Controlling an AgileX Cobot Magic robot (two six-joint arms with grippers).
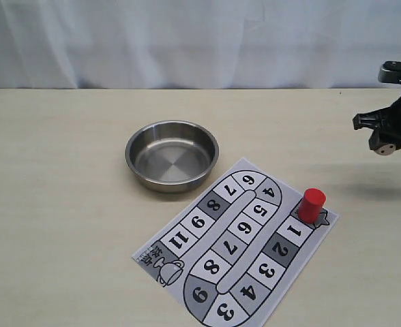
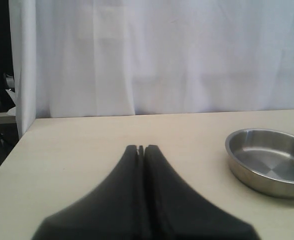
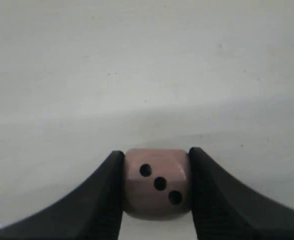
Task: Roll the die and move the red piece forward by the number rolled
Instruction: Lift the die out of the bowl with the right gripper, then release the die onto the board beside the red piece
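Observation:
The die (image 3: pixel 157 182), a beige cube showing three dark pips, is pinched between the two black fingers of my right gripper (image 3: pixel 156 172), held above the bare table. In the exterior view that right gripper (image 1: pixel 384 139) hangs in the air at the far right edge; the die itself can just be made out there. The red piece (image 1: pixel 312 204) stands upright on the paper game board (image 1: pixel 238 242), beside square 1 at the board's right corner. My left gripper (image 2: pixel 141 148) is shut with nothing in it, over the table left of the steel bowl (image 2: pixel 267 167).
The steel bowl (image 1: pixel 172 155) sits empty at mid-table, just beyond the board's far edge. A white curtain (image 1: pixel 187 41) backs the table. The left table edge (image 2: pixel 9 155) shows in the left wrist view.

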